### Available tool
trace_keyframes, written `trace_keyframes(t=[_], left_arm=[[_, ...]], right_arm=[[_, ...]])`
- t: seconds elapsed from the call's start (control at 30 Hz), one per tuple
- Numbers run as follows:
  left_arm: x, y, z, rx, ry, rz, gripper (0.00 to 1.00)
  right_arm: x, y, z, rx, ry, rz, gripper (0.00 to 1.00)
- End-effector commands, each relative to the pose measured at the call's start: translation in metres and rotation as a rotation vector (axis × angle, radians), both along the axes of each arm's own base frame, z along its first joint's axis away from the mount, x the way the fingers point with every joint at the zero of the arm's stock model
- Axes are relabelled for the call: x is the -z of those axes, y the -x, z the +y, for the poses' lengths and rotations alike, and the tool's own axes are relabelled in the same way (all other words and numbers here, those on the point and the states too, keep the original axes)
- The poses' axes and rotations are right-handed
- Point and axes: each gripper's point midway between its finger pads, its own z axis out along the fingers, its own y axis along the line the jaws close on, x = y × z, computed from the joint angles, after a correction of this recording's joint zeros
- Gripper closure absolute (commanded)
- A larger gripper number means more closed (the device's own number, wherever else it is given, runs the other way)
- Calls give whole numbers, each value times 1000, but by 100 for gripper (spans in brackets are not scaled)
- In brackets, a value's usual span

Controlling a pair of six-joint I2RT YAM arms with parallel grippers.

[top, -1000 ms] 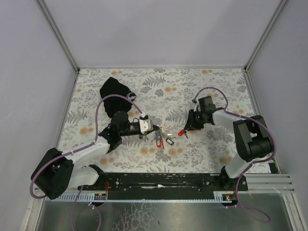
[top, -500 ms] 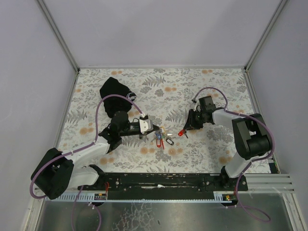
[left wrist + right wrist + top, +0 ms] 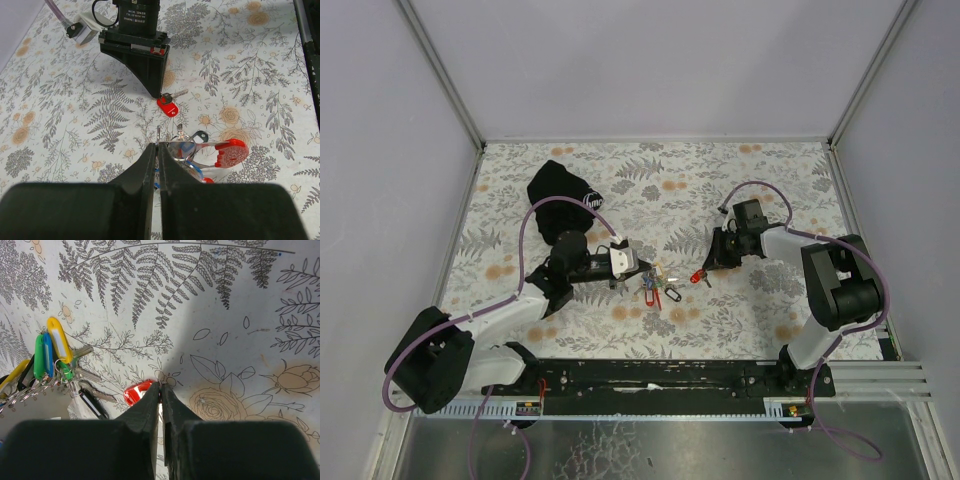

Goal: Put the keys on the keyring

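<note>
The keys (image 3: 50,357) hang in a bunch on a metal keyring (image 3: 183,148), with yellow, green, blue and black tags (image 3: 656,289). My left gripper (image 3: 159,145) is shut on the ring's wire and holds it well above the cloth (image 3: 648,271). One key with a red tag (image 3: 135,393) lies apart to the right (image 3: 169,106) (image 3: 698,275). My right gripper (image 3: 161,386) stands point-down on it, jaws pressed together on its metal end beside the tag (image 3: 708,270) (image 3: 156,94).
A black cloth pouch (image 3: 560,192) with a white logo lies at the back left. A red flat plastic piece (image 3: 230,152) hangs with the bunch. The floral cloth (image 3: 760,190) covers the table between grey walls; a black rail (image 3: 650,375) runs along the near edge.
My right gripper's jaws have come together on the red-tagged key. Both arms have stayed nearly in place, and the left grip on the keyring is the same.
</note>
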Motion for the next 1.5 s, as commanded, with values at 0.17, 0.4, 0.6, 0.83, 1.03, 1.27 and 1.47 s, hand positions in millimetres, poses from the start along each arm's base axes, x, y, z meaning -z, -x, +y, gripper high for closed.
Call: trace_keyframes(t=[0.17,0.4,0.6,0.83,1.03,1.27,1.47], left_arm=[[-18,-7,-5,5,35,-48,100],[-19,-7,-5,4,39,-53,100],[-21,-6,-4,5,47,-62,100],[-26,-4,-3,3,62,-79,100],[-29,-2,-2,5,70,-91,100],[-31,2,-1,21,79,-99,100],[-31,7,-3,55,78,-99,100]], right_arm=[[-9,-4,-2,-17,2,-44,100],[-42,-10,7,-110,-4,-231,100],[-84,-9,27,-251,18,-493,100],[-153,2,47,-383,-70,-877,100],[-193,21,52,-430,-171,-1201,100],[-198,48,71,-676,-257,-1244,100],[-202,63,82,-857,-310,-1339,100]])
